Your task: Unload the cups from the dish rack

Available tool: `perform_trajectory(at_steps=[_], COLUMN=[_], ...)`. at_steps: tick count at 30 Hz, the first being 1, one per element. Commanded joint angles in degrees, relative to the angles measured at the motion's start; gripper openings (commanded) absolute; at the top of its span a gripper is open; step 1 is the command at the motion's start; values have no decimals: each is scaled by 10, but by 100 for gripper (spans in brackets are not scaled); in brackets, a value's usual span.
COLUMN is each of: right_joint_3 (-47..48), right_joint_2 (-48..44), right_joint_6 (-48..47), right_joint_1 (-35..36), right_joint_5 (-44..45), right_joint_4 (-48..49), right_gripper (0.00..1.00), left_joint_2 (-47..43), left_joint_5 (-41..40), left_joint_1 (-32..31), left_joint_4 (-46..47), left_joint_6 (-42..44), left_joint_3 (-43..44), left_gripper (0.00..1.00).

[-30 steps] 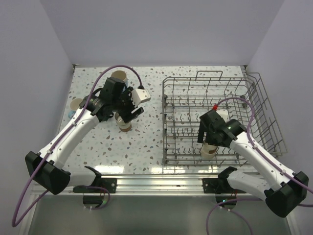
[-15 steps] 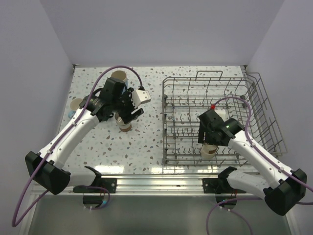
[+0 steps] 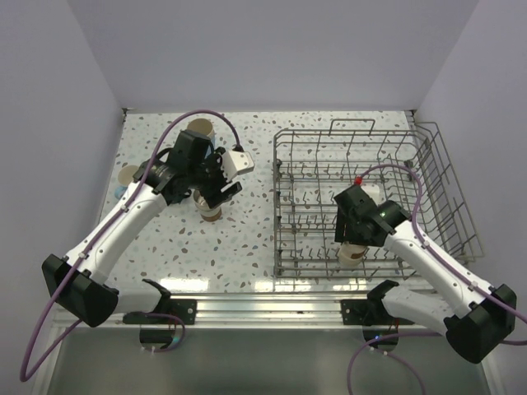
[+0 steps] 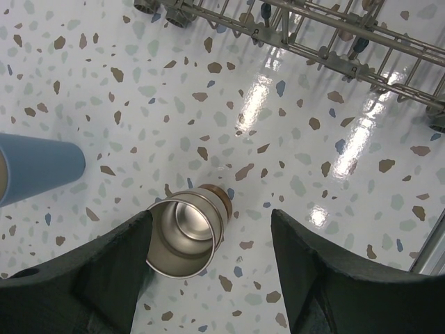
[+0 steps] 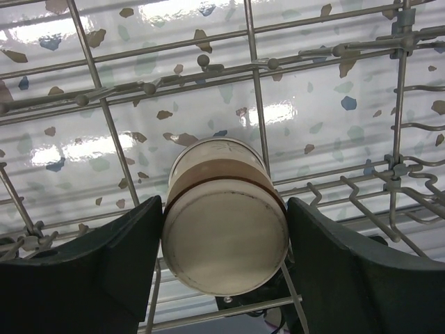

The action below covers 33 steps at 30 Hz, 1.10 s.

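Clearly, beige-and-brown cup (image 5: pixel 224 226) stands inverted, base upward.

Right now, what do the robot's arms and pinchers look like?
Both the left arm and right arm are white tubes with black joints and bases. A purple cable loops along each. The left gripper and right gripper have chunky dark fingers. A red mark sits by the right wrist.

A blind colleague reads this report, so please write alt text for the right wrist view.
A beige cup with a brown band, bottom towards the camera, fills the gap between the right gripper's dark fingers. It sits inside the wire dish rack, with the speckled table below.
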Motion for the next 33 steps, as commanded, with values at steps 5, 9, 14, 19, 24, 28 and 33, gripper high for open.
perform_trajectory(at_steps=[5, 9, 14, 19, 24, 28, 33], right_joint_3=[69, 119, 171, 240, 286, 320, 347], right_joint_2=[-20, -23, -25, -22, 5, 25, 55], right_joint_6=[-16, -33, -43, -64, -82, -90, -82], right_joint_1=[-1, -1, -1, -1, -1, -1, -1], right_joint_5=[21, 18, 36, 47, 18, -16, -73], right_joint_4=[-24, -40, -70, -75, -39, 57, 167], right_gripper=[25, 21, 21, 20, 20, 19, 17], left_joint_2=[-5, -3, -1, 4, 26, 37, 43], left_joint_5=[12, 9, 9, 26, 128, 249, 409], left_joint_1=[2, 3, 3, 18, 46, 90, 99], left_joint_4=[5, 11, 12, 28, 58, 124, 303], left_joint_6=[4, -1, -5, -21, -52, -105, -246], left_joint_3=[25, 27, 30, 41, 50, 33, -18], left_gripper=[72, 73, 72, 72, 72, 71, 75])
